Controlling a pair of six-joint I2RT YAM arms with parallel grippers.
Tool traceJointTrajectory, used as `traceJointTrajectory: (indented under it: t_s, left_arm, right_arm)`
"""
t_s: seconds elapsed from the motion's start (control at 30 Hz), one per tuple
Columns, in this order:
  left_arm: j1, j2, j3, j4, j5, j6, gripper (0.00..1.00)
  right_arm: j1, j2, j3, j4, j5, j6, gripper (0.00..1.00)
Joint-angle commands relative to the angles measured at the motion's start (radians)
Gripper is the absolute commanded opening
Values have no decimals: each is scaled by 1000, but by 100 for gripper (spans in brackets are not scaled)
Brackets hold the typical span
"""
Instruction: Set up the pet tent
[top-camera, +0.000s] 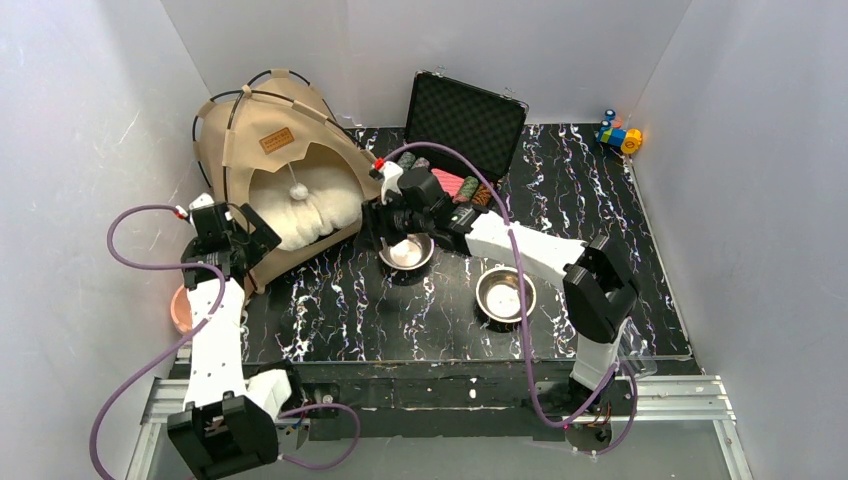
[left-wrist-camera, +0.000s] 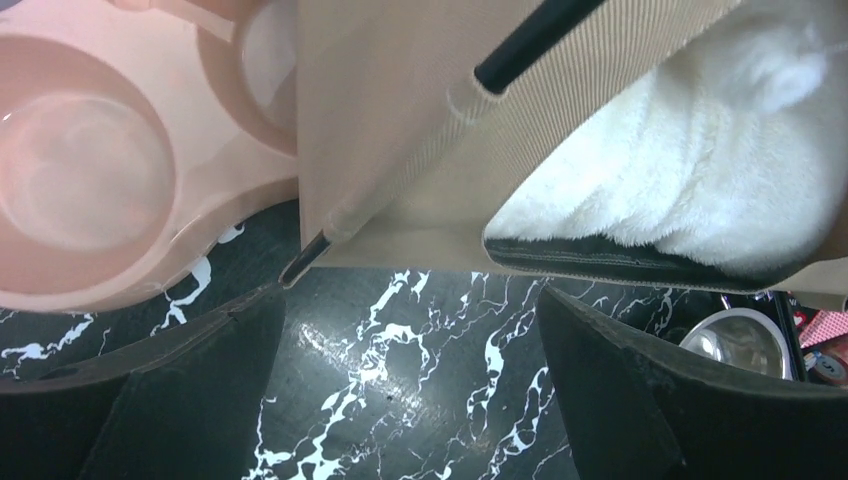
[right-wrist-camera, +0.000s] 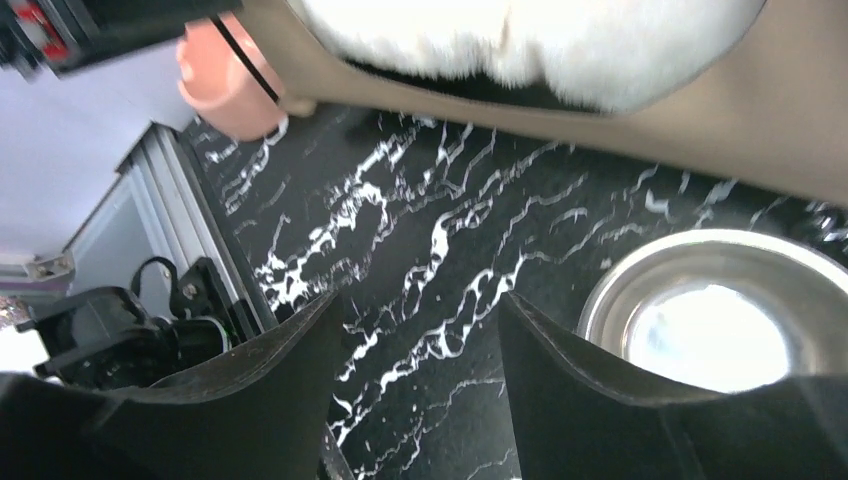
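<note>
The tent (top-camera: 310, 125) stands at the back left of the table (top-camera: 600, 230), its black poles (left-wrist-camera: 530, 40) arched and a white cushion (top-camera: 300, 210) in its mouth. The left gripper (left-wrist-camera: 410, 340) hovers at the tent's front left corner beside a pink bowl (left-wrist-camera: 100, 180), jaws wide apart and empty. The right gripper (right-wrist-camera: 420, 340) is at the tent's front edge above a steel bowl (right-wrist-camera: 640, 265), jaws apart and empty.

A robotics lab test cell, not a home. Plain pale wall panels (top-camera: 90, 120) box the scene in at 9, 12 and 3 o'clock. At 6 o'clock an aluminium rail (top-camera: 680, 392) runs by the bases of the left arm (top-camera: 215, 340) and right arm (top-camera: 530, 250), both trailing purple cables (top-camera: 148, 207). The black marbled counter (top-camera: 420, 320) bears mixed props: a pet tent (top-camera: 318, 125) at 10 o'clock, an open foam-lined case (top-camera: 465, 115) at 12.
</note>
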Motion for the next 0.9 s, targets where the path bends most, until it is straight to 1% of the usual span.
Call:
traceJointTrajectory:
  t_s: [0.0,0.1,0.23,0.3,0.37,0.47,0.5,0.6,0.77,0.87]
  left_arm:
    - [7,41,5,70,-19,23,98]
    - [6,79,30,83,-79,80,98]
    - [6,131,50,119,-130,139,98]
    - [6,144,52,128,-160,138,98]
    - [6,129,19,157,-204,121,98]
    - [7,69,-56,183,-322,56,98]
    - [22,32,-75,186,-351,29,98]
    - [102,-27,-95,172,-345,-51,98]
    - [177,-31,-88,118,-436,-110,98]
    - [249,-28,-101,160,-411,-131,98]
  right_arm:
    - [11,-50,-66,34,32,31,66]
    - [18,-48,-109,34,23,50,65]
    - [57,-57,-187,145,30,80,64]
    - [77,-57,-206,171,33,93,64]
    - [94,-45,-201,174,31,104,64]
    - [111,-32,-205,184,13,122,64]
    - [116,-30,-206,182,9,129,64]
    - [125,-31,-210,170,6,130,64]
    - [128,-35,-212,129,13,131,63]
    - [128,-45,-215,101,27,135,62]
